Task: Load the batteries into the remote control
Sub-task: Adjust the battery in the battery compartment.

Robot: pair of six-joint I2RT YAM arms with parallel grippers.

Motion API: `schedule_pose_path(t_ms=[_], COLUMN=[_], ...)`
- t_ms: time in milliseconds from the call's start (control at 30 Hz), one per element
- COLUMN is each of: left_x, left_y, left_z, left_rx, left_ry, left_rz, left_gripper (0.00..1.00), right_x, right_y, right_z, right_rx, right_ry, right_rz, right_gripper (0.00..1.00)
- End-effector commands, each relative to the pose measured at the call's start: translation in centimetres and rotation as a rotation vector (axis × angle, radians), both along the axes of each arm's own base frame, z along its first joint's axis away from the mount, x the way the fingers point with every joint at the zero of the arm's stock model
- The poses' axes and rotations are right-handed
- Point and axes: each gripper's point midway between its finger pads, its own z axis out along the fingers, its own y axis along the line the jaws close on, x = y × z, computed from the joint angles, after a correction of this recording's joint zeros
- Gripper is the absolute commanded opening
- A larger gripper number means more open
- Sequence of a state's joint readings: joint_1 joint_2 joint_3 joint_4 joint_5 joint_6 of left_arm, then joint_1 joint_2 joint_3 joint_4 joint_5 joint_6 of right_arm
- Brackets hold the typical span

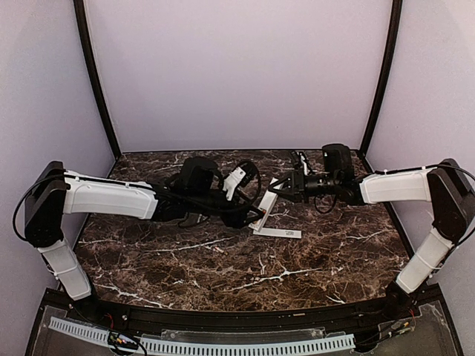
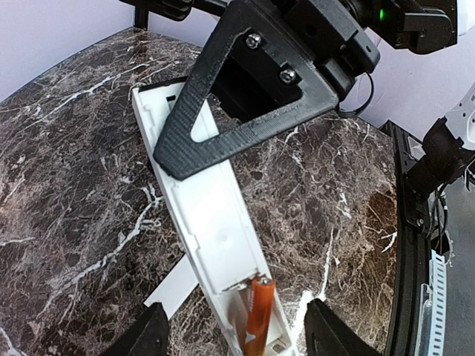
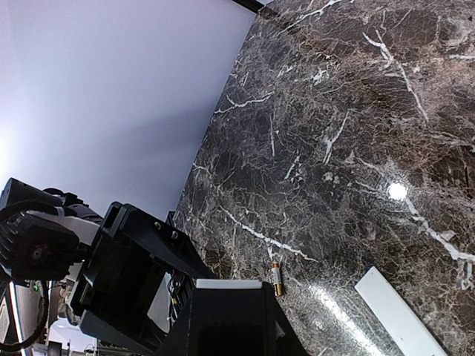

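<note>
The white remote control (image 2: 200, 215) lies tilted with its back up and its battery recess open at the near end. One orange-red battery (image 2: 256, 315) sits in that recess. My right gripper (image 1: 276, 191) is shut on the remote's far part, and its black finger (image 2: 245, 111) covers it. My left gripper (image 2: 237, 334) is open, with a finger on each side of the remote's near end and not touching it. A second battery (image 3: 276, 279) lies loose on the table to the left of the remote.
The thin flat white cover strip (image 1: 278, 232) lies on the marble table just in front of the remote; it also shows in the left wrist view (image 2: 174, 285) and the right wrist view (image 3: 397, 315). Walls enclose the table at the back and sides.
</note>
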State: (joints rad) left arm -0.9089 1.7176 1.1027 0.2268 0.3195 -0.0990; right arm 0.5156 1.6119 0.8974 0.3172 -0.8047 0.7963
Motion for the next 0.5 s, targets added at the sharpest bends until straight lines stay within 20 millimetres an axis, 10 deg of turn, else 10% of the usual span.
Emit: schedule_pose_path(t_ms=[0, 467], left_x=[0.0, 1.8], left_y=[-0.5, -0.6], left_z=[-1.0, -2.1], left_rx=[0.067, 0.123], left_ry=[-0.008, -0.009], left_rz=[-0.009, 0.071], left_gripper=[0.61, 0.46], right_x=[0.5, 0.5], right_y=[0.5, 0.5], right_z=[0.3, 0.3], right_rx=[-0.005, -0.006], right_ry=[-0.013, -0.013], right_rz=[-0.008, -0.004], right_gripper=[0.0, 0.0])
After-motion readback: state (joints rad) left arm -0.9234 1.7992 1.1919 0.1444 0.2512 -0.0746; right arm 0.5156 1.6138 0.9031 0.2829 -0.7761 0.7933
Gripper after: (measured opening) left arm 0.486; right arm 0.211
